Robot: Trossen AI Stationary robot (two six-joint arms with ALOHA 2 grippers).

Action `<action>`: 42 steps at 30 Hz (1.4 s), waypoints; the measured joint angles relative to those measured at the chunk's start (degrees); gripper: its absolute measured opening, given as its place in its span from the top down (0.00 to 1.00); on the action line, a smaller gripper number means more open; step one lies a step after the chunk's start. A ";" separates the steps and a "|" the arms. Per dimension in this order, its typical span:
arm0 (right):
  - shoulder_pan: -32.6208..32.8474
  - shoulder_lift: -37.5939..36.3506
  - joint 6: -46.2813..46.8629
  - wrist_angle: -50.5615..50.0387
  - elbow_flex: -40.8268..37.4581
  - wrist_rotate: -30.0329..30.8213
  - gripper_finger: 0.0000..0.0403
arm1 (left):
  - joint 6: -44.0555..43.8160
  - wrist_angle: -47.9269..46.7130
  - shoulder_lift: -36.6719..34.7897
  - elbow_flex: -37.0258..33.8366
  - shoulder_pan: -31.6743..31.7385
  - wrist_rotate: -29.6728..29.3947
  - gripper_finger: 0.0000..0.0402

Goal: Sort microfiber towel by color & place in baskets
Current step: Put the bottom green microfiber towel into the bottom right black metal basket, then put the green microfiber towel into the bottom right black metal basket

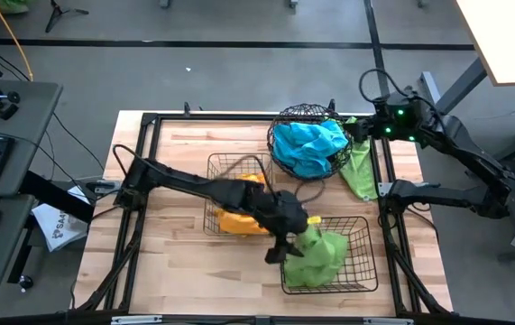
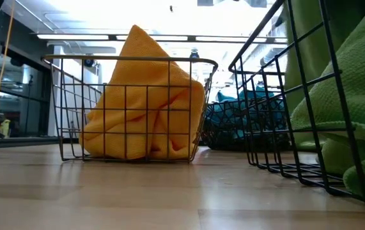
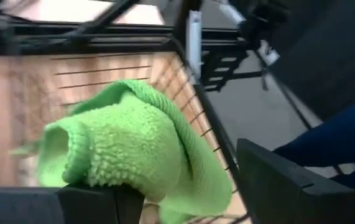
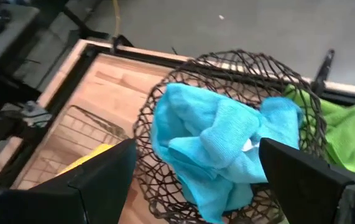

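pale wood planks make up the bench (image 1: 176,181), framed by dark rails, and it carries three wire baskets. the left arm (image 1: 185,183) reaches across it from the left edge to the near right rectangular basket (image 1: 362,262), where the left gripper (image 1: 286,246) sits at that basket's left rim. the left wrist view shows a lime green towel (image 3: 133,149) bunched against the left gripper's fingers (image 3: 289,186), which look spread with the cloth lying just beside one of them; whether they pinch it cannot be told for sure. in the high view that same green towel (image 1: 318,255) fills the left half of the rectangular basket. the right arm (image 1: 460,149) stands at the bench's right edge, with the right gripper (image 1: 365,126) hovering just beside the round woven basket (image 1: 284,122) at the far side. its fingers (image 4: 102,177) are spread wide with nothing between them. the round basket holds a heap of blue towels (image 1: 309,144). a second green towel (image 1: 360,170) lies on the bench just right of the round basket, touching its side. the other rectangular basket (image 1: 223,167) stands near the middle, partly under the left arm, with an orange towel (image 2: 145,102) piled inside it, rising above the rim in the low view.
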 joint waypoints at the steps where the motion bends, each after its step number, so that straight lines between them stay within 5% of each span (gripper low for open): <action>1: 0.00 0.56 0.42 -0.33 0.00 0.24 0.16 | 0.19 0.97 1.00 0.03 -0.49 0.58 0.45; 5: -0.06 2.94 0.50 -1.96 0.00 1.06 0.16 | 8.82 -2.04 6.05 -0.18 -2.25 -0.66 0.45; 9: -0.15 4.79 -1.36 -3.34 0.00 4.90 0.16 | 19.51 -4.70 6.33 -0.13 -3.36 -17.19 0.45; 12: -0.26 6.09 -1.82 -5.15 0.00 10.46 0.16 | 23.90 -6.35 5.31 0.70 -3.18 -22.30 0.45; 15: -1.65 7.90 -2.20 -7.68 -0.08 13.53 0.16 | 27.11 -8.97 4.97 2.88 -2.15 -22.63 0.45; 21: -7.55 10.76 -8.30 -6.18 -4.59 9.87 0.16 | 30.86 -12.54 3.71 7.70 3.18 -21.83 0.45; 27: -18.01 11.17 -8.27 1.45 -12.83 5.94 0.16 | 20.35 -27.60 -0.10 8.20 12.87 -21.71 0.45; 33: -22.53 10.70 -0.04 12.89 -17.94 3.06 0.16 | 13.06 -37.45 -4.94 8.25 22.27 -18.41 0.45; 42: -22.42 14.52 21.50 19.36 -17.97 10.23 0.21 | 20.32 -34.79 -18.89 8.25 32.19 -18.26 0.45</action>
